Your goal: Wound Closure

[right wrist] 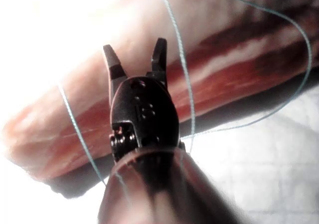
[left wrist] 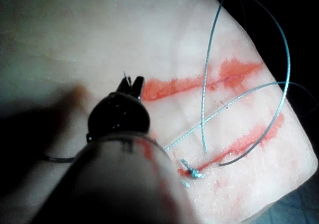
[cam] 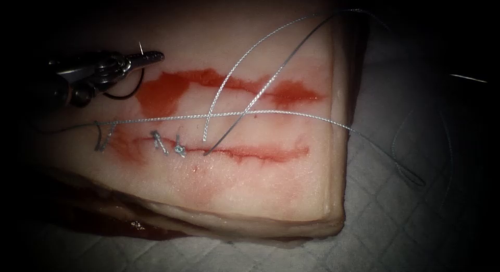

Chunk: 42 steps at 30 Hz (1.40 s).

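The left tool (cam: 151,57) has its jaws closed on the needle (cam: 125,92), which curves below them, outside the tissue (cam: 250,188). The right tool (right wrist: 135,57) holds nothing, jaws wide apart, with thread (right wrist: 182,59) passing just beside them.

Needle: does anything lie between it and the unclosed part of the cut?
Yes. The left hand holds the needle near one end, outside the tissue, above the cut. A thread strand crosses the tissue between them. The right hand is open, holding nothing.

white quilted cloth pad (cam: 396,220) with a diamond pattern, under the tissue
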Tool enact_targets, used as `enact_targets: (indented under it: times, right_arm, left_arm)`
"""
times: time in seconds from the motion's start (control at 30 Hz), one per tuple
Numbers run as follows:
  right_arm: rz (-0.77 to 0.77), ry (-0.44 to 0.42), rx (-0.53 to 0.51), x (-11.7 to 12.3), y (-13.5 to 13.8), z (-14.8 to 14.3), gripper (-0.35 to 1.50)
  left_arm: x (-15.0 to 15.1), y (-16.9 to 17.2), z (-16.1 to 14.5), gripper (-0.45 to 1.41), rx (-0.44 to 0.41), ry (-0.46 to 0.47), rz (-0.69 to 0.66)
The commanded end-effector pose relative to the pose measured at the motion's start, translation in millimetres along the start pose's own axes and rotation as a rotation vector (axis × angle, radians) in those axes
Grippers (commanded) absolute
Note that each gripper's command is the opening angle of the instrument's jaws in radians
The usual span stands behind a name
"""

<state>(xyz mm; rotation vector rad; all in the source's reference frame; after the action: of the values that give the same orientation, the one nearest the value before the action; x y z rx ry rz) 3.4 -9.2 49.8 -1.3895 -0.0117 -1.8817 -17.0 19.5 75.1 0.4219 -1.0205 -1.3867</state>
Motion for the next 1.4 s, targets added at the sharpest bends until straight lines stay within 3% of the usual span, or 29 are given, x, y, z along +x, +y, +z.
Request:
enact_targets:
  times: [0.03, 0.23, 0.3, 0.37, 0.4, 0.53, 0.63, 0.9, 0.93, 1.0, 1.07, 1.13, 1.17, 1.23, 1.4]
  right_arm:
    - [0.092, -0.024, -0.133, 0.5, 6.0, 2.1, 1.11]
    - [0.152, 0.017, -0.284, 1.6, 12.6, 3.3, 0.94]
    - [0.141, 0.041, -0.292, 2.3, 13.9, 4.1, 0.96]
    - [0.128, 0.069, -0.273, 3.3, 15.5, 6.6, 0.91]
    - [0.123, 0.07, -0.258, 4.1, 16.4, 9.3, 0.86]
    - [0.117, 0.061, -0.216, 5.5, 17.1, 14.3, 0.73]
    - [0.108, 0.054, -0.208, 8.1, 18.3, 18.2, 0.63]
    - [0.116, 0.046, -0.19, 9.4, 20.1, 21.4, 0.51]
    - [0.117, 0.047, -0.191, 9.3, 20.1, 21.5, 0.47]
    - [0.12, 0.036, -0.195, 9.1, 20.3, 22.1, 0.41]
    - [0.122, 0.016, -0.221, 8.9, 20.5, 22.7, 0.27]
    - [0.138, 0.005, -0.249, 8.7, 20.6, 22.9, -0.01]
    - [0.137, 0.004, -0.266, 8.6, 20.6, 22.9, -0.35]
    - [0.136, 0.01, -0.318, 7.9, 20.4, 22.7, -0.35]
    - [0.157, 0.023, -0.281, 6.3, 19.7, 20.8, -0.35]
  left_arm:
    - [0.1, 0.0, 0.7, -0.45, 0.001, -0.002, 0.0]
    - [0.2, -0.1, 0.8, -0.43, 0.003, 0.0, 0.0]
    - [0.2, -0.1, 0.8, -0.4, 0.005, 0.001, 0.0]
    - [0.3, -0.1, 0.9, -0.38, 0.004, 0.0, 0.001]
    - [0.3, -0.2, 1.0, -0.38, 0.008, 0.003, 0.0]
    - [0.4, -0.2, 1.0, -0.33, 0.008, 0.002, 0.001]
    - [0.4, -0.3, 1.1, -0.33, 0.008, 0.002, 0.0]
    - [0.4, -0.2, 1.1, -0.33, 0.008, 0.002, 0.0]
    - [0.4, -0.2, 1.2, -0.3, 0.008, 0.002, 0.0]
    - [0.2, -0.2, 1.4, 0.07, 0.007, 0.002, 0.0]
    - [0.1, -0.1, 1.7, 0.24, 0.007, 0.001, 0.0]
    - [0.0, -0.1, 1.9, 0.44, 0.006, 0.001, 0.0]
    - [0.0, -0.2, 1.9, 0.52, 0.006, 0.001, -0.001]
    - [0.0, -0.4, 2.0, 0.71, 0.002, 0.007, 0.034]
    - [-0.1, -0.4, 2.0, 0.83, -0.005, 0.017, 0.033]
